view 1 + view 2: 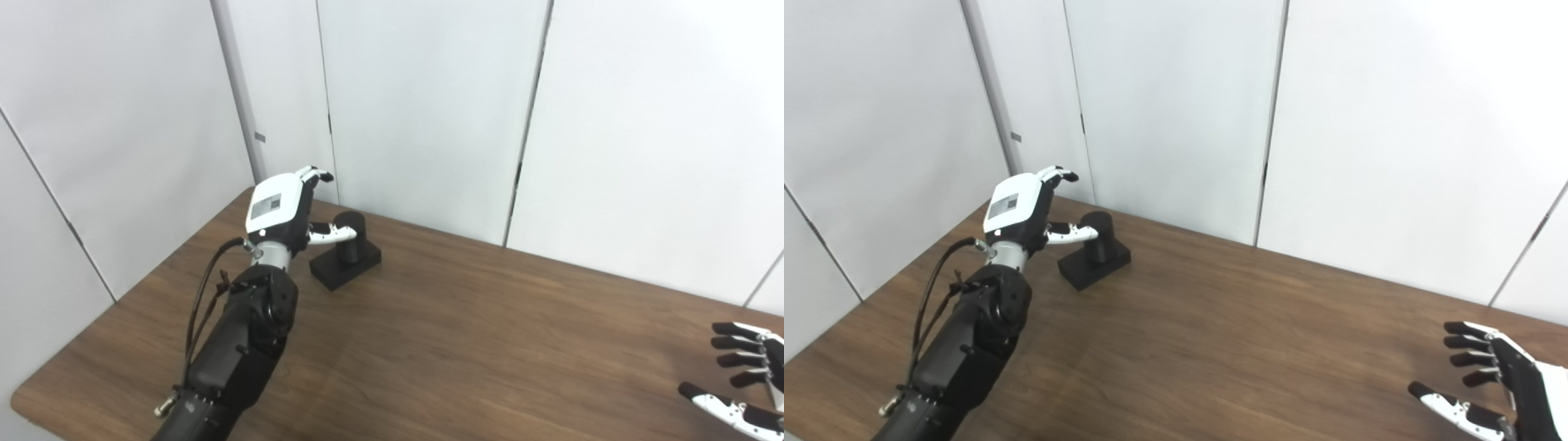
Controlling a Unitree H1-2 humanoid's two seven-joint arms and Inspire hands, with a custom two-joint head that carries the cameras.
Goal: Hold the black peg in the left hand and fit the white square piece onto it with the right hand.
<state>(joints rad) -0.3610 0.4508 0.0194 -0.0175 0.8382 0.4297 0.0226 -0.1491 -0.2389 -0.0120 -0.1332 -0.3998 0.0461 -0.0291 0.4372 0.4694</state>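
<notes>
Hands spread at opposite ends of the table, black peg unheld

Walnut-brown wooden table (1225, 343) is filling the lower part of my feed, running back to the pale grey panelled wall (1176, 110) that is closing off the scene behind it.

I am watching my black left arm (961, 343) reaching up from the bottom left towards the far left corner of the table. At its end the left hand (282, 208), with its white back plate facing the camera, is hovering just beside the black peg on its flat black square base (346, 257). Its fingers are standing apart, the upper ones curling loosely above and the thumb (334, 233) pointing out across the front of the peg's upright cylinder. I cannot tell whether the thumb is touching the cylinder or only overlapping it in my view; nothing is closing around it, and the base is sitting flat on the wood.

My black and white right hand (1494, 380) is showing at the bottom right edge, well apart from the peg, hanging over the near right part of the table. Its fingers are spreading wide with the thumb below them, and it is holding nothing.
</notes>
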